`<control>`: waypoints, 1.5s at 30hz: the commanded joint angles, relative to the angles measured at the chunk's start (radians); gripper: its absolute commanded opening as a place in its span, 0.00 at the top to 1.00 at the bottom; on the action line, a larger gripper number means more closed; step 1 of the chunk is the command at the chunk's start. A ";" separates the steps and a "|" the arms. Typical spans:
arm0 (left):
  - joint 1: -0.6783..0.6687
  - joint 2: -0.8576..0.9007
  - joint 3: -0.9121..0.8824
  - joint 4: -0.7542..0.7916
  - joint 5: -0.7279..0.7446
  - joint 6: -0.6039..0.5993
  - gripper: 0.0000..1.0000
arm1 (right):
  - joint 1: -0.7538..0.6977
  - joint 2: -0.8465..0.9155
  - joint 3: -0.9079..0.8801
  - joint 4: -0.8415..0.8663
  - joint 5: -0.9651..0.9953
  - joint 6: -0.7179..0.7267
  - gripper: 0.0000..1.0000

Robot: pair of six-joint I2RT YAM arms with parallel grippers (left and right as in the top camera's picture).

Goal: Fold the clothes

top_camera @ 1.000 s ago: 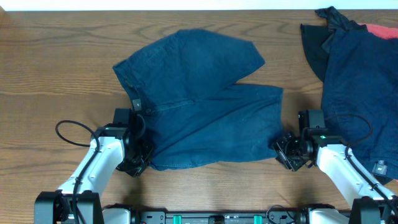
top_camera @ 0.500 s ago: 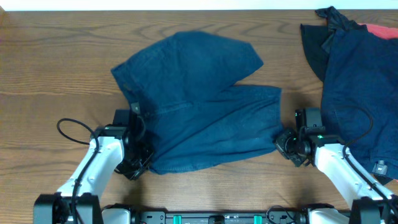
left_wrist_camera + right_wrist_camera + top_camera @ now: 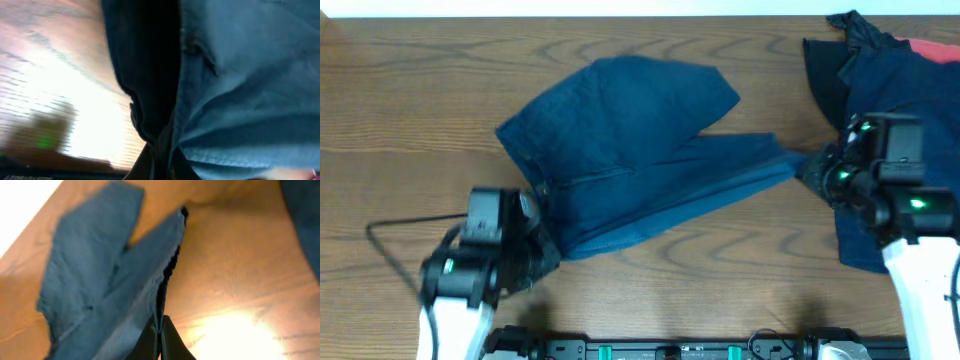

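The dark blue denim shorts (image 3: 630, 140) lie spread on the wooden table, near edge lifted off it. My left gripper (image 3: 542, 252) is shut on the waistband corner at the shorts' lower left; the left wrist view shows the cloth (image 3: 240, 80) pinched between its fingers (image 3: 161, 162). My right gripper (image 3: 807, 168) is shut on the hem of the right leg and holds it raised. The right wrist view shows the shorts (image 3: 105, 280) hanging from its closed fingers (image 3: 161, 337).
A pile of other clothes (image 3: 890, 110) lies at the table's right: a navy piece, a black piece (image 3: 825, 75) and a red piece (image 3: 932, 48) at the far corner. The right arm is over this pile. Bare wood (image 3: 410, 90) lies left of the shorts.
Both grippers have risen from the table, each shut on its corner of the shorts. The near edge has lifted and the right leg is pulled taut to the right.
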 commanded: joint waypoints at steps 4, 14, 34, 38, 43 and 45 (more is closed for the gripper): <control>-0.049 -0.232 0.027 -0.064 -0.027 0.025 0.94 | -0.040 -0.029 0.163 -0.028 0.114 -0.125 0.99; -0.050 -0.243 0.061 0.100 -0.319 -0.117 0.94 | 0.096 0.112 0.183 0.258 0.047 -0.266 0.99; 0.023 0.455 0.061 0.412 -0.583 -0.480 0.94 | 0.261 0.707 0.183 0.864 0.044 -0.307 0.99; 0.070 0.540 0.061 0.492 -0.583 -0.480 0.94 | 0.272 0.772 0.183 0.907 0.047 -0.306 0.99; 0.110 0.600 0.061 0.569 -0.583 -0.480 0.93 | 0.277 0.830 0.183 0.989 0.047 -0.307 0.99; 0.114 0.615 0.061 0.589 -0.583 -0.480 0.92 | 0.281 0.845 0.183 1.032 0.047 -0.307 0.99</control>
